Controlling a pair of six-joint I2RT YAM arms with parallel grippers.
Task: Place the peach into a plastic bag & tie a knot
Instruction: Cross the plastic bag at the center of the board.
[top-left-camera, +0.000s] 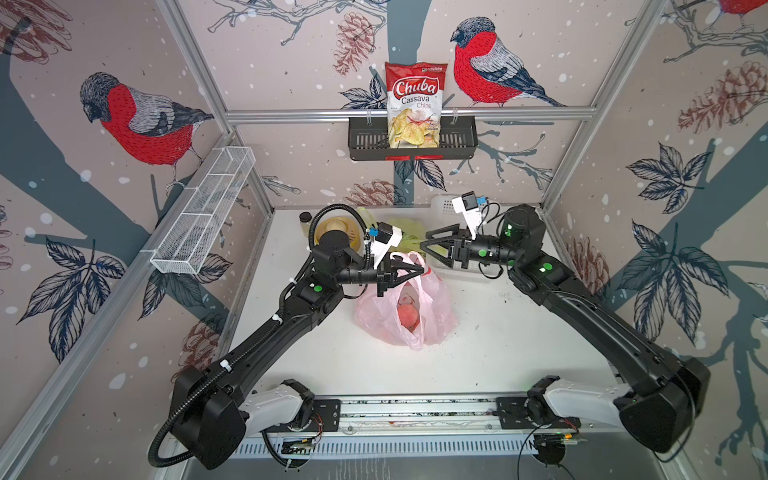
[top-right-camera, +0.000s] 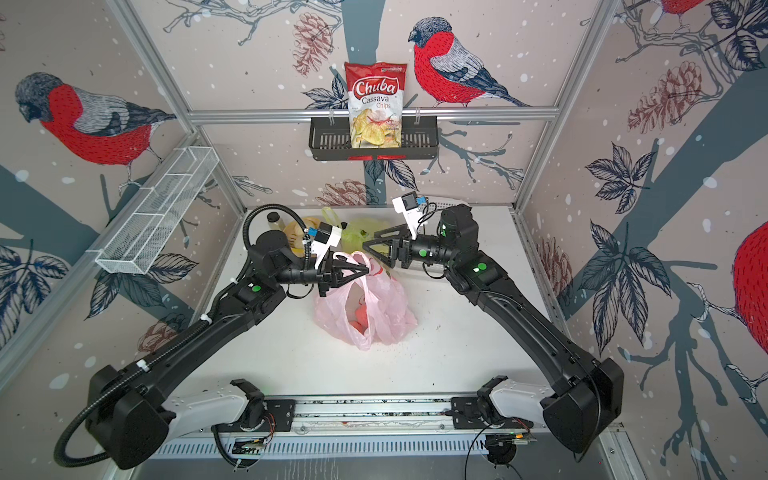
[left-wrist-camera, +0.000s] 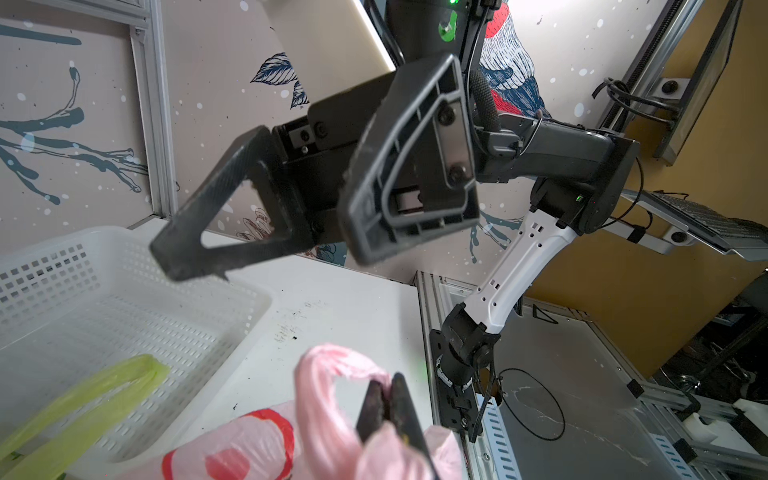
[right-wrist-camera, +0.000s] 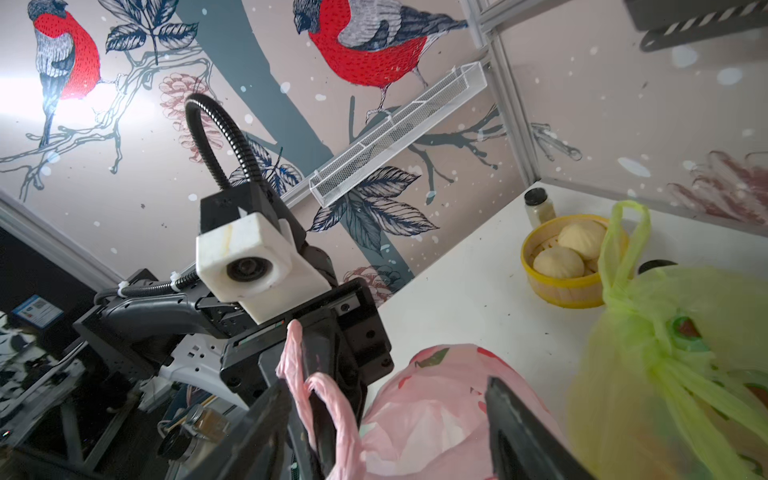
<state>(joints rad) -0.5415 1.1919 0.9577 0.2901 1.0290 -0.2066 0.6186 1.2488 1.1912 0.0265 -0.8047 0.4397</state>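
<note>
A pink plastic bag (top-left-camera: 432, 316) sits mid-table with its mouth open upward. Inside it lies the peach (top-left-camera: 408, 316), showing through the opening in both top views (top-right-camera: 360, 318). My left gripper (top-left-camera: 419, 270) is shut on a twisted pink handle (left-wrist-camera: 332, 374) of the bag, held up above the bag's mouth; the closed fingertips (left-wrist-camera: 376, 401) pinch the plastic. My right gripper (top-left-camera: 424, 244) hovers just behind the bag, facing the left gripper, open with nothing between its fingers. In the right wrist view the right gripper (right-wrist-camera: 382, 409) frames the bag's top.
A knotted green bag (right-wrist-camera: 665, 353) lies behind the pink one. Next to it stand a yellow steamer of buns (right-wrist-camera: 561, 257) and a small jar (right-wrist-camera: 538, 205). A white basket (left-wrist-camera: 104, 291) sits under the right arm. A chips bag (top-left-camera: 415, 104) stands on the back-wall rack, and a wire shelf (top-left-camera: 203, 212) hangs on the left wall.
</note>
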